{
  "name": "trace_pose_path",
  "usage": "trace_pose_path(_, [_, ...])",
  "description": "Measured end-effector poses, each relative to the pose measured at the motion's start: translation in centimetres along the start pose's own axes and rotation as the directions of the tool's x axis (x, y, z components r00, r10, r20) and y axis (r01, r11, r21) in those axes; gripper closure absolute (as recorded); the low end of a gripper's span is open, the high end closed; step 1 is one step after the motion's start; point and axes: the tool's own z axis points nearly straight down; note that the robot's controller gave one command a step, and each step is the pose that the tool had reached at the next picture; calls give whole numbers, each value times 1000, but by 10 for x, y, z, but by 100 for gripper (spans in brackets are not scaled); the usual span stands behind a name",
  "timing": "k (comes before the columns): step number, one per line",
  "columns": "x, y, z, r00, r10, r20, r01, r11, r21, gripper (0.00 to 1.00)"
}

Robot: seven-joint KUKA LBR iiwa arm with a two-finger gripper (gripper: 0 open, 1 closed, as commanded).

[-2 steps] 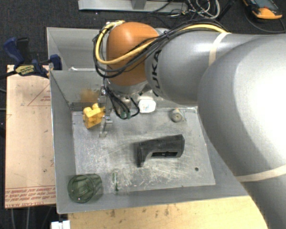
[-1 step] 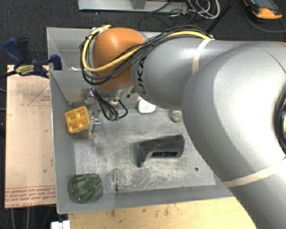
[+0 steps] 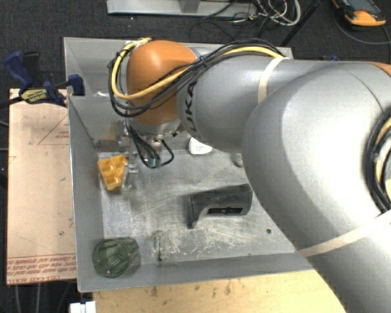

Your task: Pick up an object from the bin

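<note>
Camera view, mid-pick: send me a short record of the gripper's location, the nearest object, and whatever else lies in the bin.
gripper: the gripper is low at the left side of the bin, below the orange wrist cover
nearest: yellow blocky object, right beside the gripper, close to the left wall
grasp: cannot tell
middle: black handle-shaped object, lying apart
lower left corner: dark green round object
by the arm: small white object, partly hidden
</note>
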Motion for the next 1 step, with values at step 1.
trace_pose_path(1, [-9,21,20,965,-262,-7,262,965,9,100])
